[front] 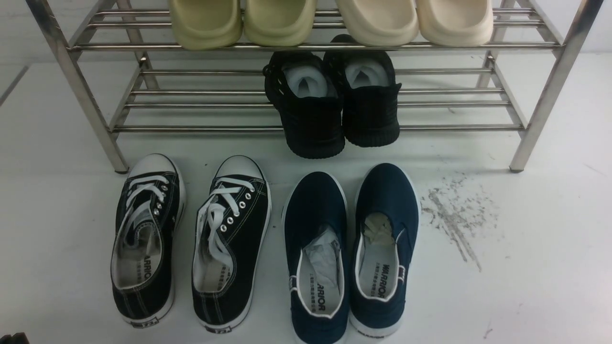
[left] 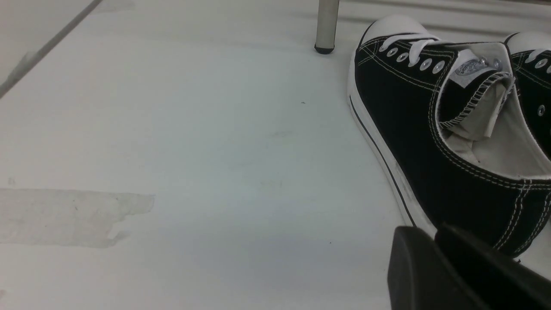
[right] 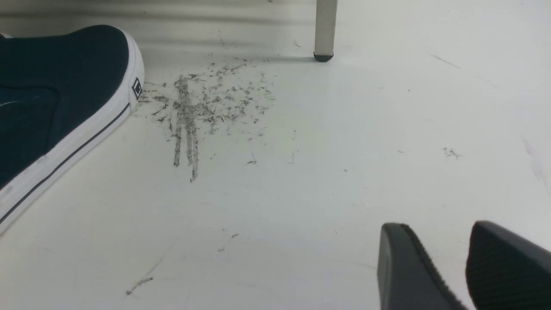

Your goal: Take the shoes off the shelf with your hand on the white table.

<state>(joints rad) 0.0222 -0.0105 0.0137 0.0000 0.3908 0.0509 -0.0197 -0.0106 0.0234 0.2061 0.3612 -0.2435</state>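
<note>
Nearest the camera we record the left pincer (left: pixel 428 232), a dark tip of which enters the front view at its near left corner; its jaws stand together, with no gap visible and nothing seen held. The left wrist view places it near the heel of the black canvas sneakers' (front: pixel 233 253) left shoe, though we cannot tell whether the two touch. The right pincer (right: pixel 439 228) stands open, a moderate gap between its fingertips and nothing in it, over the white worktop (front: pixel 540 248). We find the canvas sneakers on the worktop, in front of the left part of the steel shelf (front: pixel 550 95), side by side and apart, upright, toes toward the rack, with white laces, toe caps and stitching. To their right we note the navy slip-ons (front: pixel 315 200), close together and also toes toward the shelf. The all-black knit sneakers (front: pixel 313 126) rest on the shelf's lower tier near its middle, heels toward us and overhanging the front tube. On the upper tier we count two pairs of clogs, one yellowish (front: pixel 205 28) on the left and one cream (front: pixel 456 26) on the right. A patch of grey scuff marks (front: pixel 456 215) lies on the worktop to the right of the slip-ons.
</note>
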